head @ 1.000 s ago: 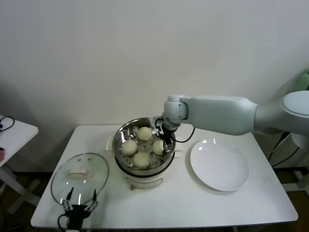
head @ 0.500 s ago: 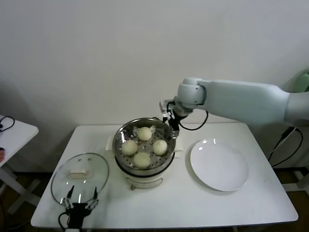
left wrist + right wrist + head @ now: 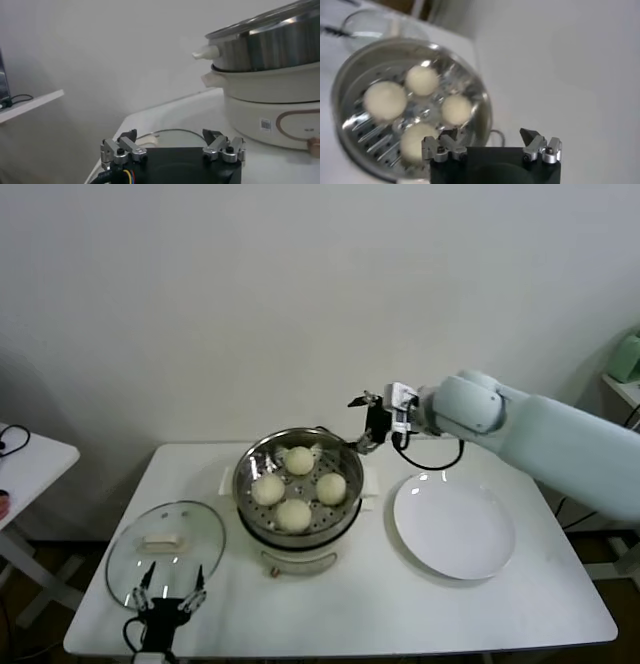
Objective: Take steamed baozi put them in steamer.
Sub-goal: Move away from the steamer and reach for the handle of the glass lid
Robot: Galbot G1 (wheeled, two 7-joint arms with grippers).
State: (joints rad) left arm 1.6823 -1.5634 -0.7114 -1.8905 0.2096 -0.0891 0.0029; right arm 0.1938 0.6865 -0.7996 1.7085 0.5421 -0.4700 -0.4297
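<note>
Baozi (image 3: 299, 459), four of them, sit inside the steamer (image 3: 297, 525) on the white table (image 3: 380, 604).

All four cream buns lie on the perforated tray in a loose diamond, near one another, ringed by the shiny steel wall; the pot stands on its cream base between a round glass lid (image 3: 166, 546) on its left and a bare white plate (image 3: 454, 526) on its right. Up above the pot's far right rim, the right gripper (image 3: 370, 424) hangs in the air with its jaws spread wide and nothing between them. At the table's near left edge, just before the lid, the left gripper (image 3: 167, 602) waits, jaws likewise apart and holding nothing.
</note>
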